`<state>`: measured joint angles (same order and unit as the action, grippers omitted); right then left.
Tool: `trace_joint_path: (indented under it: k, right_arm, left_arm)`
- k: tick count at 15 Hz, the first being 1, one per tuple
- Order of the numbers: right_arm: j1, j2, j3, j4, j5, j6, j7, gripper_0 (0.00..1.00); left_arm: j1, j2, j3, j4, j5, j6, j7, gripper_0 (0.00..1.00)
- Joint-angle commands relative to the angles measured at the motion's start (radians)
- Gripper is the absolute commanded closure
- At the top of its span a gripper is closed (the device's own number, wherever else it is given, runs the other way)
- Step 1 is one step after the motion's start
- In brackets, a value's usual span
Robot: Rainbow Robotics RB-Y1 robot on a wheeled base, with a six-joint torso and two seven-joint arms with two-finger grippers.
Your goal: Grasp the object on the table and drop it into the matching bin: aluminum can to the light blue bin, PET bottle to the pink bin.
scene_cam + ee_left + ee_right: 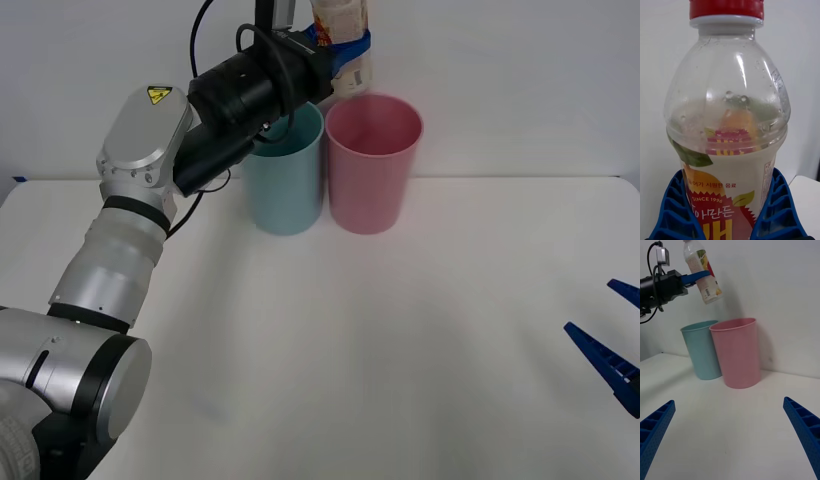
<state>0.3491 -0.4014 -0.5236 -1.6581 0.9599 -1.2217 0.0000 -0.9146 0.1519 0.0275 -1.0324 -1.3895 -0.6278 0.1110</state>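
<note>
The left claw [345, 50] is raised high at the far side of the white worktop [400, 350], its blue ribbed fingers [777, 210] pinching the PET bottle [703, 272] around the labelled body. In the right wrist view the bottle hangs clear of both bins, tilted, over the light blue bin [702, 350] and the near rim of the pink bin [737, 352]; from the front it seems to sit just above the left part of the pink bin, though its upper part is cut off by the frame edge there. The two bins stand upright side by side, touching or nearly so. The left wrist view shows the red cap [726, 8] screwed on and droplets inside the clear shoulder; the bottle's base is hidden. The right claw [730, 435] waits well above the worktop, at its right, fingers spread wide and holding nothing, well apart from the bins.
</note>
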Motion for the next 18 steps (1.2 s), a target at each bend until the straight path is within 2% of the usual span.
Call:
trace_joint_path:
  k: [1, 6, 8, 12, 13, 14, 15, 18]
  right_arm:
    - [0.000, 0.000, 0.000, 0.000, 0.000, 0.000, 0.000, 0.00]
    - [0.000, 0.000, 0.000, 0.000, 0.000, 0.000, 0.000, 0.00]
    - [0.000, 0.000, 0.000, 0.000, 0.000, 0.000, 0.000, 0.00]
    - [0.000, 0.000, 0.000, 0.000, 0.000, 0.000, 0.000, 0.00]
    - [0.000, 0.000, 0.000, 0.000, 0.000, 0.000, 0.000, 0.00]
    - [0.000, 0.000, 0.000, 0.000, 0.000, 0.000, 0.000, 0.00]
    - [0.000, 0.000, 0.000, 0.000, 0.000, 0.000, 0.000, 0.00]
    - [0.000, 0.000, 0.000, 0.000, 0.000, 0.000, 0.000, 0.00]
  left_arm:
    - [-0.007, -0.063, -0.021, 0.000, -0.085, 0.102, -0.019, 0.98]
    - [-0.017, -0.098, -0.155, 0.002, -0.092, 0.321, -0.033, 0.98]
    - [-0.020, -0.098, -0.179, 0.003, -0.085, 0.359, -0.033, 0.98]
    - [-0.018, -0.098, -0.187, 0.003, -0.082, 0.369, -0.028, 0.96]
    - [-0.018, -0.098, -0.187, 0.003, -0.075, 0.369, -0.030, 0.83]
    - [-0.018, -0.098, -0.187, 0.003, -0.074, 0.369, -0.031, 0.54]
    - [-0.018, -0.098, -0.189, 0.003, -0.074, 0.369, -0.033, 0.00]
    - [-0.018, -0.097, -0.187, 0.003, -0.065, 0.367, -0.028, 0.00]
